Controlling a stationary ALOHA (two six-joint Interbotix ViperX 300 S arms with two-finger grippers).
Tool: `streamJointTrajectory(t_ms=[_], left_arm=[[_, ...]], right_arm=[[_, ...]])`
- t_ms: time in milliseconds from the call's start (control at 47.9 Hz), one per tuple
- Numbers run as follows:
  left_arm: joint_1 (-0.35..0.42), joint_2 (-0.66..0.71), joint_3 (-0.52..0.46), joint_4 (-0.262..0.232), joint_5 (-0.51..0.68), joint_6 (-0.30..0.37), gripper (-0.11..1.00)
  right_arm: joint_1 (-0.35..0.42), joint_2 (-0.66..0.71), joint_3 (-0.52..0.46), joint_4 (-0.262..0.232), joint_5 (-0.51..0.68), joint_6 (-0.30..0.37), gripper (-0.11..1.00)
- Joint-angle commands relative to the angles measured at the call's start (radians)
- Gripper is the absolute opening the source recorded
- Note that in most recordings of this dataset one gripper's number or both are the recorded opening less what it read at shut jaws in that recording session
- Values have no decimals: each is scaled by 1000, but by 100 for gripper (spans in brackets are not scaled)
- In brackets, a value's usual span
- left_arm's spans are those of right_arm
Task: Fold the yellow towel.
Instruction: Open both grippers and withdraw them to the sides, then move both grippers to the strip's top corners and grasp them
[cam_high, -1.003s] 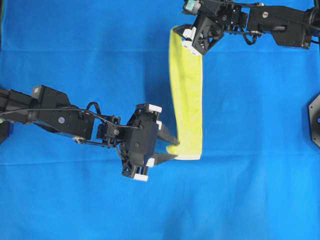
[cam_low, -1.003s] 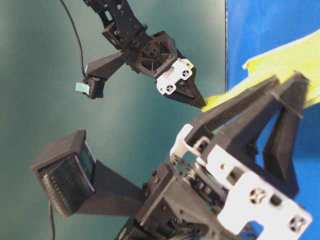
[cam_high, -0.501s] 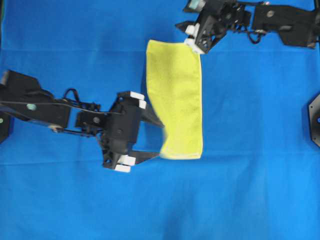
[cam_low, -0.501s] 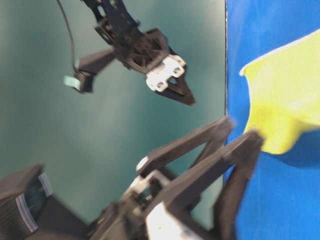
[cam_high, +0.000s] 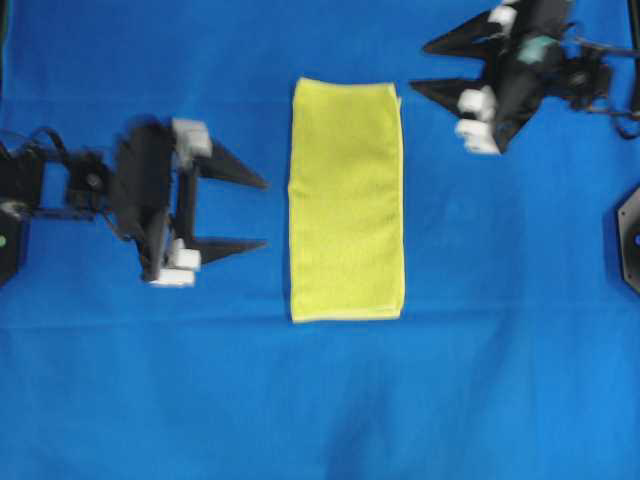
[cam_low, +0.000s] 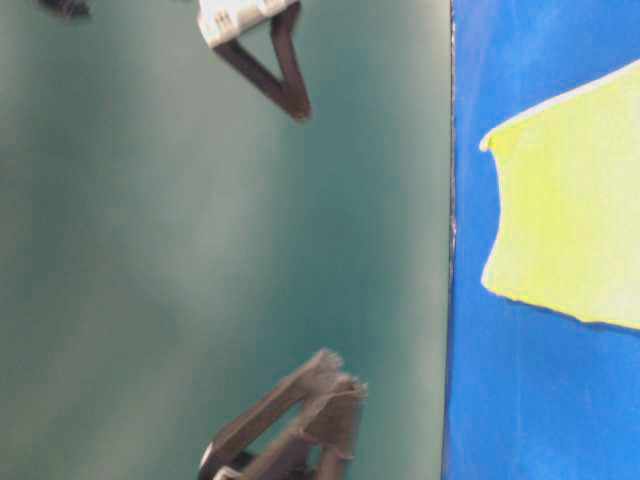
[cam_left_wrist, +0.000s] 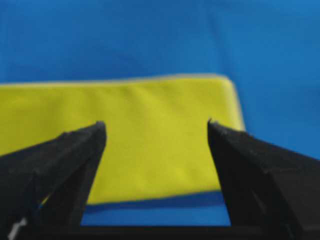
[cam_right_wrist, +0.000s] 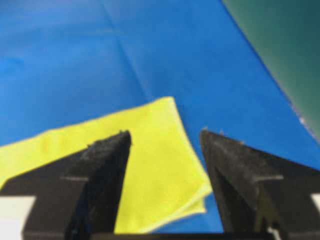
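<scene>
On blue cloth (cam_high: 320, 400) — yellow towel (cam_high: 346, 200) flat, long axis top-to-bottom overhead.

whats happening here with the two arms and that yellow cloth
A two-armed robot is folding the yellow towel. The towel lies flat as a folded narrow rectangle on the blue cloth. Neither arm holds it: the left pincer sits open to its left, and the right pincer is open near its upper right corner, both clear of it.

yellow towel (cam_high: 346, 200): matt nubby cloth | blue cloth (cam_high: 320, 400): smooth matt fabric
</scene>
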Motion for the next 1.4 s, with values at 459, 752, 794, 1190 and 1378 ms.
streamJointTrajectory(t_ms=[459,752,794,1190,1378], left_arm=[[98,-89,130,-2,-190,-63,77],[100,-84,121,-2,-192,-63,76],[104,-75,114,-2,-198,-61,76],[245,132,-58,-2,-114,-48,76],[313,268,-137,-2,-83,-49,76]], right_arm=[[6,-176,230,69,-218,2,60],[6,-176,221,72,-195,2,60],[6,-173,215,77,-183,3,60],[-29,35,23,81,51,-14,60],[-63,221,-92,41,140,-15,60]])
